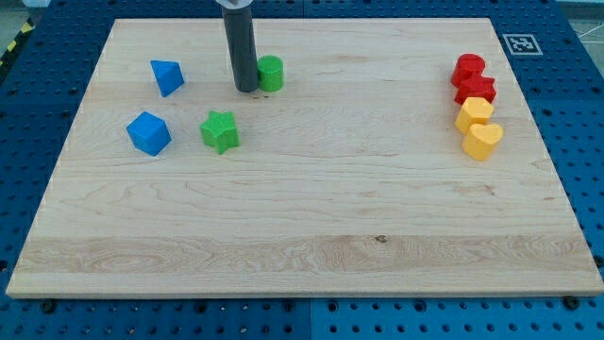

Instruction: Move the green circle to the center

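The green circle [271, 73] is a short ribbed cylinder standing upright in the upper left part of the table [311, 217], well to the view's left and top of the middle. The dark, smooth, round rod comes down from the view's top, and my tip [245, 90] rests on the wood touching or just beside the circle's left side. The arm carries no jaws, so nothing is held; the rod only stands against the block. Below and to the left of the tip lies a green star [220, 130] with the same ridged surface. Further left are a blue cube-like block [149, 133] with faceted faces and, above it, a blue pointed block [167, 76] that looks like a wedge or pyramid. Near the view's right edge four blocks sit in a tight column, touching one another: a red cylinder [467, 68] at the top, a red star-like block [477, 91], a yellow block [474, 112] whose shape is unclear, and a yellow heart [484, 140]. The table is pale, smooth wood with long grain lines and a small dark knot, laid on a blue perforated base [585, 142]. A black-and-white square marker [520, 43] lies at the upper right corner.
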Controlling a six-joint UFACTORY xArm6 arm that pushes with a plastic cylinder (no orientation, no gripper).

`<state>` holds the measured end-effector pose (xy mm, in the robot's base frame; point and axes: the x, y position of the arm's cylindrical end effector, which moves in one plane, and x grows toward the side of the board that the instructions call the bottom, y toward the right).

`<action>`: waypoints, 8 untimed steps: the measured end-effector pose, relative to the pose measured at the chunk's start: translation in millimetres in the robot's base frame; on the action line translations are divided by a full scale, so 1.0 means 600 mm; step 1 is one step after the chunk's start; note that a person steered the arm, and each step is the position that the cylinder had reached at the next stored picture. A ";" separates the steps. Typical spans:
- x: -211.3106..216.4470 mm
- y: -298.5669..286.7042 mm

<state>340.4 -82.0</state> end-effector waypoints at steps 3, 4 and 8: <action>-0.040 -0.027; -0.062 0.010; -0.042 0.105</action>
<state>315.4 -19.0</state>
